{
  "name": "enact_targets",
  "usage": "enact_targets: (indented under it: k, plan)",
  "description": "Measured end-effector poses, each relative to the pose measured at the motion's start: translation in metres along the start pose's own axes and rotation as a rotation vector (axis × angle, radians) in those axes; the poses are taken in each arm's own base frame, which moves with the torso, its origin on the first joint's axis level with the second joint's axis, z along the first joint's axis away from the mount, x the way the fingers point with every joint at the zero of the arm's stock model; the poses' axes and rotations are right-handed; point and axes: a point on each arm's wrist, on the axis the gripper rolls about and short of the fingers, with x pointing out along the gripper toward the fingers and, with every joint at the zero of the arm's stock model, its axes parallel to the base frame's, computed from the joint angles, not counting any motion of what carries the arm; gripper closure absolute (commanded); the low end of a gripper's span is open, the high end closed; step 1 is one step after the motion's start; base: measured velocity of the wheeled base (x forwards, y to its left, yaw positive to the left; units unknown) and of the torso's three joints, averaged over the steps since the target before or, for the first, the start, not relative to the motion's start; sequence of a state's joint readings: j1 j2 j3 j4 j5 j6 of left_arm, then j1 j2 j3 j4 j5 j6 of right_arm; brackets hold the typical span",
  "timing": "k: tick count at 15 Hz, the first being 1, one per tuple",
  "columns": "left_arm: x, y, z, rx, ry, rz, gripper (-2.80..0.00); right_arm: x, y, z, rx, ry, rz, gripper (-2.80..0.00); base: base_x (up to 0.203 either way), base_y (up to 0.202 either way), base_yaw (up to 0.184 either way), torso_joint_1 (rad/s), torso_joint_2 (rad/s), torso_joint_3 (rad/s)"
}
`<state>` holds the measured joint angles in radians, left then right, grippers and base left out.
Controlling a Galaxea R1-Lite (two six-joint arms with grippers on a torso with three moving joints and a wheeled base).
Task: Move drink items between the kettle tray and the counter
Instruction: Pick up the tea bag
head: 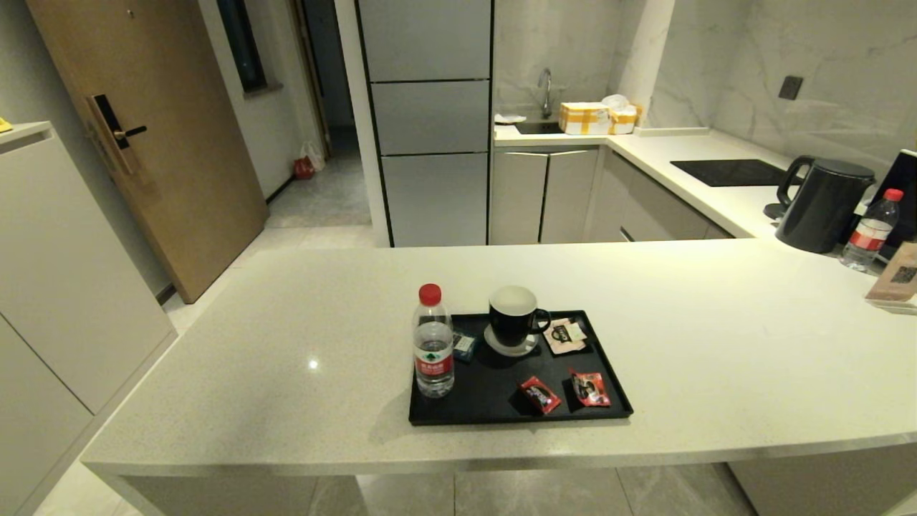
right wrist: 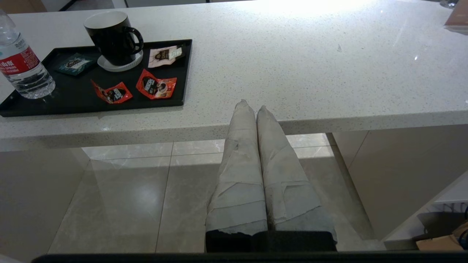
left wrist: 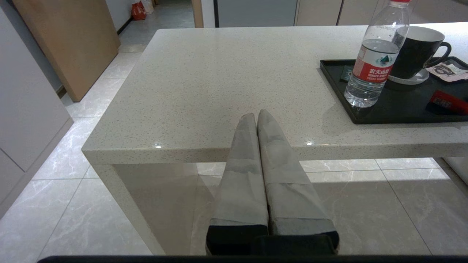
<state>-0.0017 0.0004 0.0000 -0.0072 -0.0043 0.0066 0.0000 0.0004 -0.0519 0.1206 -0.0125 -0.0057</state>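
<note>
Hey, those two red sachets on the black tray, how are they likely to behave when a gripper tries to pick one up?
The red sachets look thin and crinkled, so probably floppy and light. They lie nearly flat on the black tray, so fingers may struggle to get under an edge. Their foil looks shiny in the right wrist view, so possibly slippery and prone to sliding when pushed.

The room is dim but evenly lit from above, with small glare points on the glossy counter (head: 286,344), a strong white glare on it far beyond the kettle tray (right wrist: 73,106) in the right wrist view, and soft shadows beside the water bottle (head: 433,340).
</note>
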Motion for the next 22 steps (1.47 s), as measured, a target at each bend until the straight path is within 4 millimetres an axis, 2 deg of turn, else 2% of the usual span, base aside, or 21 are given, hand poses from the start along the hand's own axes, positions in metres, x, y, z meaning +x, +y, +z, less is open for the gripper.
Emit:
enact_targets:
  k: [22]
  plan:
    - [0.0000,0.0000,0.0000,0.000,0.000,0.000,0.00,0.0000,0.0000,0.0002,0.002,-0.001,-0.001,0.00,0.000,0.000,0.000,0.000,0.00,0.000]
